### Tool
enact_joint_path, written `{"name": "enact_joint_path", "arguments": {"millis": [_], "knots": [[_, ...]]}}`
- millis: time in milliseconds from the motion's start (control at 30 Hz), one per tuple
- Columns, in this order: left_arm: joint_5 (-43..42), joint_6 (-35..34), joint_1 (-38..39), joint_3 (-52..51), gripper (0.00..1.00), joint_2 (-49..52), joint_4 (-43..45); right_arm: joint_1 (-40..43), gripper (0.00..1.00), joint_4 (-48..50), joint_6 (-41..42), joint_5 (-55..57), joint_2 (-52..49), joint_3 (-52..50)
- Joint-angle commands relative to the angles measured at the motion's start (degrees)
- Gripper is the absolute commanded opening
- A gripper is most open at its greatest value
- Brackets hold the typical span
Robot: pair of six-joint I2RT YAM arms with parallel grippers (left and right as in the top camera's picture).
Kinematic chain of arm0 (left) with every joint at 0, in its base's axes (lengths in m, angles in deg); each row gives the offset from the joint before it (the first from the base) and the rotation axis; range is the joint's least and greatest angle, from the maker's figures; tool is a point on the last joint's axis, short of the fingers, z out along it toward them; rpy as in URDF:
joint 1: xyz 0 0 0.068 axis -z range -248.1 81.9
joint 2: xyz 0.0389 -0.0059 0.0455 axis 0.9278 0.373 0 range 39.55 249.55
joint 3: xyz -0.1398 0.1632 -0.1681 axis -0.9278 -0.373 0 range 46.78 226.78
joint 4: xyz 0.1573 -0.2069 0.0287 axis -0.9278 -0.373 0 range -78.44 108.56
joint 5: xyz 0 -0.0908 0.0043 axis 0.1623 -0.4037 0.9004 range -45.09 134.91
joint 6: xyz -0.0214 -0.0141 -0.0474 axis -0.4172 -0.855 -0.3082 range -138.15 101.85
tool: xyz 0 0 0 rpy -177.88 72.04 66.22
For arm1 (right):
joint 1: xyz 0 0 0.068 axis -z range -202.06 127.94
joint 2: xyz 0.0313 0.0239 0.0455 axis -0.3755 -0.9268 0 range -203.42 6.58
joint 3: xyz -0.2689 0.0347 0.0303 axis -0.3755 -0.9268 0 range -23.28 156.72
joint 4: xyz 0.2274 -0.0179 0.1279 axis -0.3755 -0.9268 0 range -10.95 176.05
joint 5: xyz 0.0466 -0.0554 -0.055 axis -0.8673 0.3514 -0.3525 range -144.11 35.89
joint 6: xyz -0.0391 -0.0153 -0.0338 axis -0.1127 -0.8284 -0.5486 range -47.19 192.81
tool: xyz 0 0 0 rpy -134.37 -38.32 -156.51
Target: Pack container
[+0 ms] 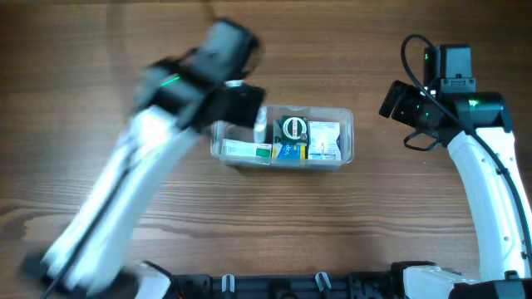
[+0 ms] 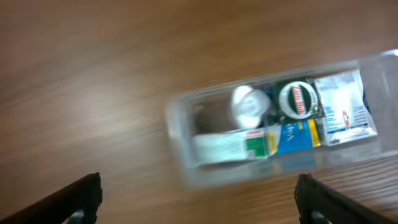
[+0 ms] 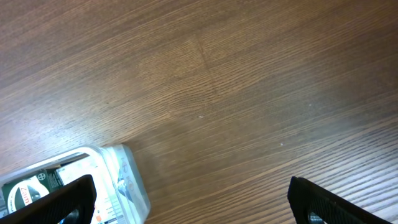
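Observation:
The clear plastic container [image 1: 345,148] sits mid-table, holding a square green box [image 1: 293,128], a white bottle, a white and green box [image 1: 249,151], a blue and yellow box and a white packet. My left gripper [image 2: 198,200] is open and empty, blurred, above the container's left end [image 2: 180,134]. My right gripper [image 3: 189,202] is open and empty, to the right of the container [image 3: 127,180], apart from it.
Bare wooden tabletop [image 1: 291,224] surrounds the container. The left arm [image 1: 125,199] slants across the left half of the table. The right arm [image 1: 490,191] stands at the right edge.

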Motion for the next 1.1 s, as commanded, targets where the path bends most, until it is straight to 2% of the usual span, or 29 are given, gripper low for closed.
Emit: {"name": "enact_joint_path", "arguments": {"millis": [0,133,200,400,667,800,1067], "knots": [[4.11,-5.73,-5.01,0.98,1.00,-10.29,-8.00,0.22,1.00,0.20,-0.28,0.22,-0.37,0.55],[4.11,-11.17,-10.12,0.98,1.00,-17.22,-17.14,0.22,1.00,0.22,-0.28,0.22,-0.37,0.55],[4.13,-11.34,-11.67,0.94,1.00,-20.15,-19.96,0.22,1.00,0.20,-0.28,0.22,-0.37,0.55],[4.52,-13.25,-13.22,-4.52,1.00,-33.14,-20.26,0.22,1.00,0.20,-0.28,0.20,-0.37,0.55],[3.80,-22.38,-13.22,-14.51,1.00,-50.05,-19.89,0.22,1.00,0.20,-0.28,0.22,-0.37,0.55],[1.77,-26.27,-13.22,-15.85,1.00,-53.18,-19.61,0.22,1.00,0.20,-0.28,0.22,-0.37,0.55],[2.16,-25.62,-13.22,-15.87,1.00,-53.20,-20.15,0.22,1.00,0.20,-0.28,0.20,-0.37,0.55]]}}
